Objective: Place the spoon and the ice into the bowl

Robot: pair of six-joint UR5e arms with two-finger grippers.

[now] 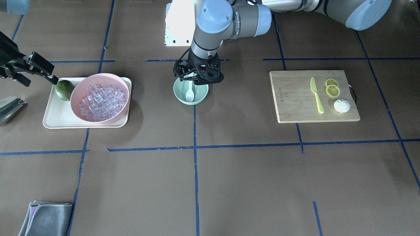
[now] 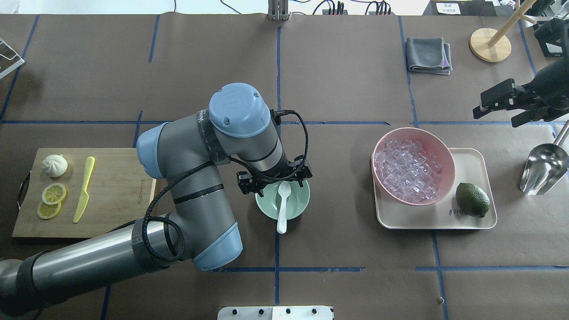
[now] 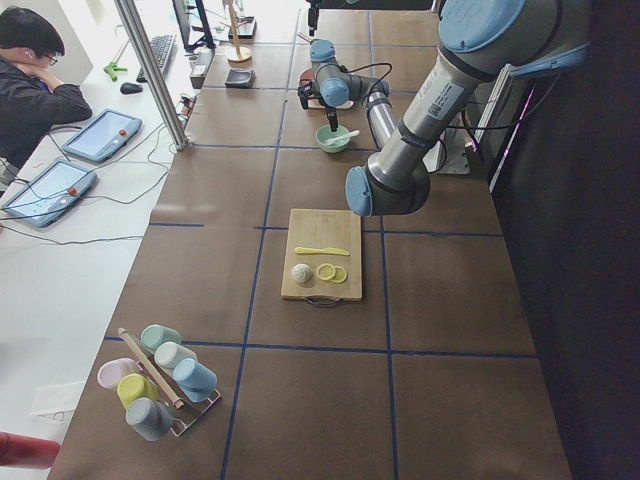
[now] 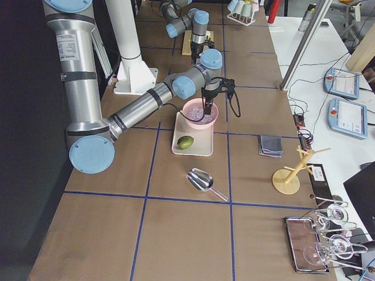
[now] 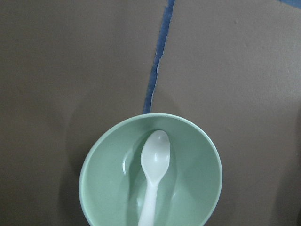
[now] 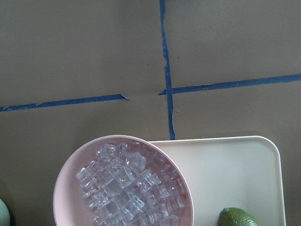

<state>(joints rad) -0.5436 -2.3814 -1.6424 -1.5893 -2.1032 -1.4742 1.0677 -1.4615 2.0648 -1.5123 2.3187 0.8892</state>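
Note:
The white spoon (image 2: 283, 195) lies in the mint-green bowl (image 2: 300, 205), scoop inside and handle leaning out over the rim on the robot's side. The left wrist view shows the spoon (image 5: 155, 160) resting in the bowl (image 5: 197, 188). My left gripper (image 2: 274, 180) hangs just above the bowl, open, touching nothing; it also shows in the front view (image 1: 197, 77). The ice (image 2: 406, 171) is a pile of clear cubes in the pink bowl (image 2: 446, 155). My right gripper (image 2: 495, 114) is open and empty, beyond the tray's far right corner.
The pink bowl and a green avocado (image 2: 472, 200) sit on a cream tray (image 2: 471, 220). A metal scoop (image 2: 542, 169) lies right of the tray. A cutting board (image 2: 115, 204) at left holds a yellow-green knife (image 2: 84, 189), lemon slices and a bun. A grey cloth (image 2: 429, 54) lies far back.

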